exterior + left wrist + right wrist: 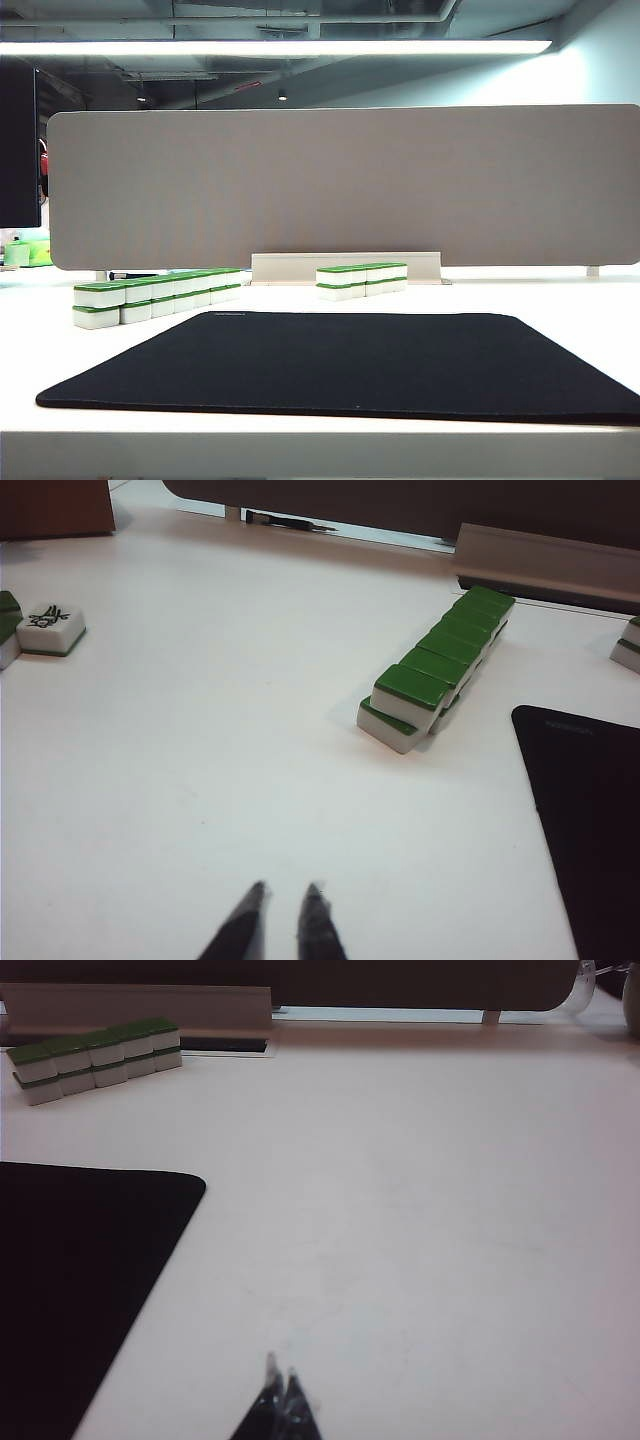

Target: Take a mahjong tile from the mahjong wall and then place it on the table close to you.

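Both end effectors (pixel 283 920) (pixel 281 1390) (tips only) closed.

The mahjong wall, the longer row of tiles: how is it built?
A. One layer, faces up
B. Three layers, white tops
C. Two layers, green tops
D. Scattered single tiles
C: the mahjong wall is one straight row of white tiles with green tops, stacked two high on the table.

A wide grey partition panel (pixel 340 185) stands across the back of the white counter (pixel 560 300). Above it, a long strip light (pixel 275 47) glows under a dark ceiling with exposed pipes (pixel 300 15).
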